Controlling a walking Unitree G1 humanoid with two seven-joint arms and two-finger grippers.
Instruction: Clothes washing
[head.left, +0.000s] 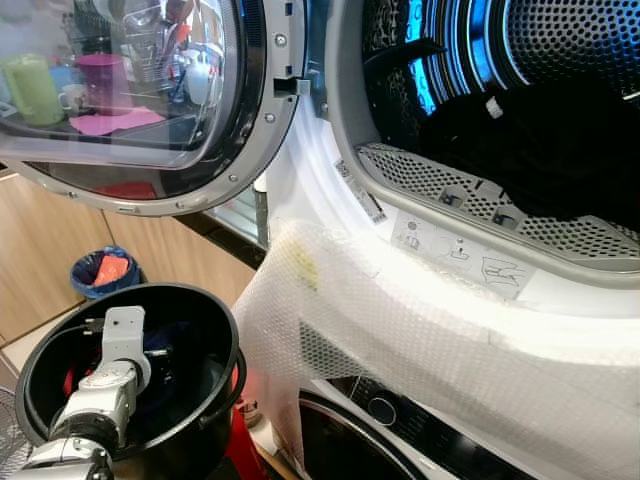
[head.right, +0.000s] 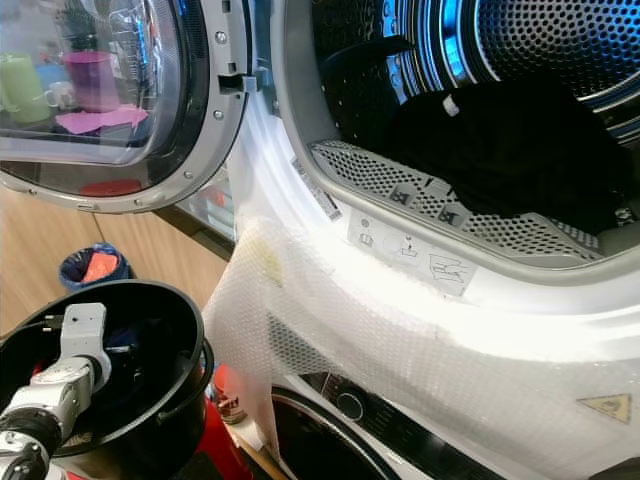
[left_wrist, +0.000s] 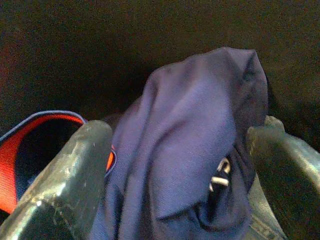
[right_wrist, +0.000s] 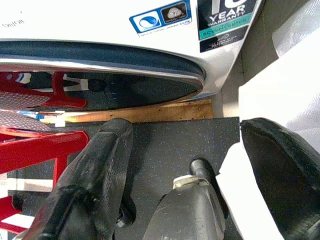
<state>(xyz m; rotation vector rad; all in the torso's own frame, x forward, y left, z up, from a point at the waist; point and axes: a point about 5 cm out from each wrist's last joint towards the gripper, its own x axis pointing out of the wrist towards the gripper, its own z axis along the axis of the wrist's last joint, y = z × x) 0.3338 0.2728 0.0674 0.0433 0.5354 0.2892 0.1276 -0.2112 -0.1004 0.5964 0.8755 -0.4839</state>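
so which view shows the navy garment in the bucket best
The left wrist view: the navy garment lies bunched between the open left gripper's fingers, red lining showing beside it. In both eye views, the black bucket is mostly dark inside, with the left arm reaching in and hiding the cloth.

Black bucket (head.left: 215, 330) (navy garment (left_wrist: 190, 150) inside)

Navy garment (left_wrist: 190, 150) with red lining, black bucket (head.left: 190, 330), black clothes (head.right: 520, 150) in the silver perforated drum (head.left: 570, 40), white dotted bubble wrap (head.left: 420, 340), blue bin (head.left: 100, 270), red stool (right_wrist: 35, 145)
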